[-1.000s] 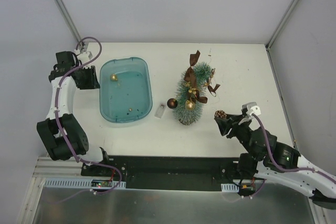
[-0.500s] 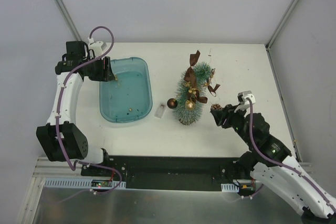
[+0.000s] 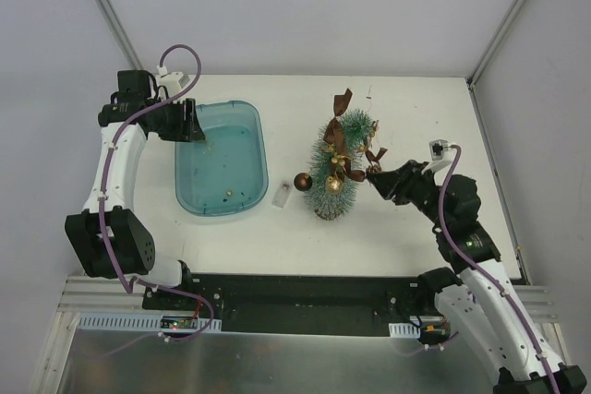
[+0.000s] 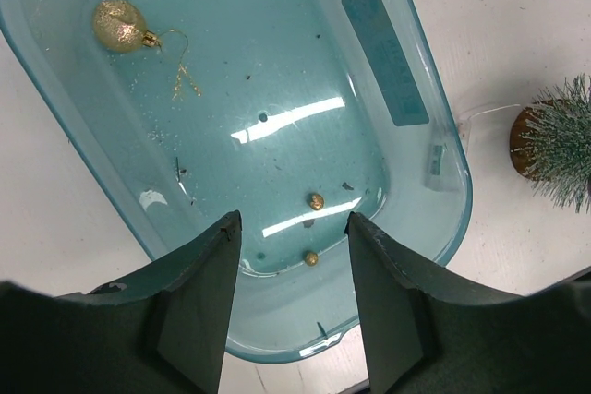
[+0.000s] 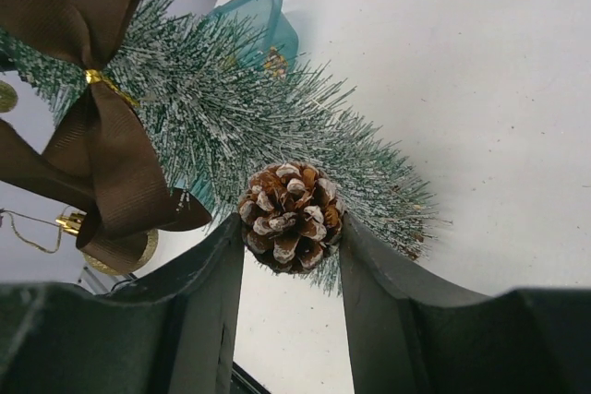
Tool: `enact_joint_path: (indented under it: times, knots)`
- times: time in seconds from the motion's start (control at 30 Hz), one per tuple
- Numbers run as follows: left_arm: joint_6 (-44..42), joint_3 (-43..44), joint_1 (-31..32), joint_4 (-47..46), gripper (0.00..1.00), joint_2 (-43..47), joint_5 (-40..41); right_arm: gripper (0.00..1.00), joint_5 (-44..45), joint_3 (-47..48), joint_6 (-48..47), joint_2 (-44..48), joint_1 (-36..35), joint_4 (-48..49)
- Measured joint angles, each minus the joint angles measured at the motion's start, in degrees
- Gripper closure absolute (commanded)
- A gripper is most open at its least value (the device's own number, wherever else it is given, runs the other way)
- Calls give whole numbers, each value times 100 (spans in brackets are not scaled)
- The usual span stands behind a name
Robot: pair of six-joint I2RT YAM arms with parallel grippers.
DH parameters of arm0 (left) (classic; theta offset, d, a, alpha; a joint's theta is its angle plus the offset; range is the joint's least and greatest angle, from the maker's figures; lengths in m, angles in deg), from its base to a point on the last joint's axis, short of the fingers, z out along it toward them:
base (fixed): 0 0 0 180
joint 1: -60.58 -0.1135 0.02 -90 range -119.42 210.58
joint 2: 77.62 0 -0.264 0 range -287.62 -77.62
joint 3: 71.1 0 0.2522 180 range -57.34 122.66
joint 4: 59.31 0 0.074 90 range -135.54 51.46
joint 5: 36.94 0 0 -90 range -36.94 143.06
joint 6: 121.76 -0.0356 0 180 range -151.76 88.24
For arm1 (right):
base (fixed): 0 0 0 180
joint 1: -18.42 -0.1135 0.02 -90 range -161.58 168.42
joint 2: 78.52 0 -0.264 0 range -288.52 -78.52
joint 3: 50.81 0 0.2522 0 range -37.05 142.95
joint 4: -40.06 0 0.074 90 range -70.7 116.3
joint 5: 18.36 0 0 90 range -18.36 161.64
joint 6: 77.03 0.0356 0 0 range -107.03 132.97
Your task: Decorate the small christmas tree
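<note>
Right gripper point(image 5: 291, 228), jaws clamped on the one frosted brown pine cone point(image 5: 290, 217), has swung from near right up against the right-hand branches of the small frosted-green bottle-brush christmas tree point(image 3: 334, 168), standing mid-table right of the one teal plastic tray point(image 3: 261, 149): cone looks ready to seat. Left gripper point(image 4: 294, 223) has come over the tray's far-left end, jaws apart, empty. Tray holds one gold glitter ball point(image 4: 120, 25) and two small gold beads point(image 4: 316, 200); one dark round bauble point(image 3: 302, 181) lies left of the tree's base.

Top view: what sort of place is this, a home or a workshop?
Probably a robotics lab test cell: a white table boxed in by plain white panels, a left arm and right arm mounted at its near edge, with a small christmas tree between.
</note>
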Motion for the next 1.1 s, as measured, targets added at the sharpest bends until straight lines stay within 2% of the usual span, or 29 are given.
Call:
enact_joint_path:
  times: [0.4,1.1]
  knots:
    - [2,-15,0,0,51,9,-85,89,-588,-118,258,-33,474,306]
    - [13,-177,74,52,52,133,-188,89,-525,-455,157,-26,640,245]
